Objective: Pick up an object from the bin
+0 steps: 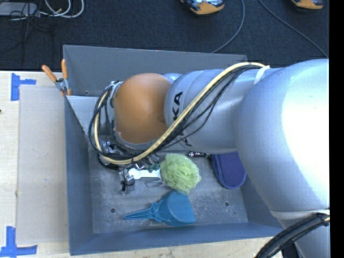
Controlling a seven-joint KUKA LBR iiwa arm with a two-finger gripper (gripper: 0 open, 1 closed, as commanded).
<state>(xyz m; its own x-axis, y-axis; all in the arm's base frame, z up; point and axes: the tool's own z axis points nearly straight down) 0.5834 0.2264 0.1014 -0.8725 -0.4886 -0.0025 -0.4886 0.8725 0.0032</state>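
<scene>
Gripper [128, 180] noted low over floor of grey bin [78, 187], just left of pale green frilly puff [180, 172] and beneath orange wrist cover [140, 106]. Jaw state: cannot tell, hidden by wrist and cables. Puff nearest to gripper, close beside it. Blue funnel-shaped piece [169, 209] on its side just below puff, spout pointing left. Dark purple oval pad [228, 171] right of puff, partly under arm.

In your bin [78, 198], the pouf [180, 172] lies behind the funnel [166, 209], with the pad [228, 171] to its right.
</scene>
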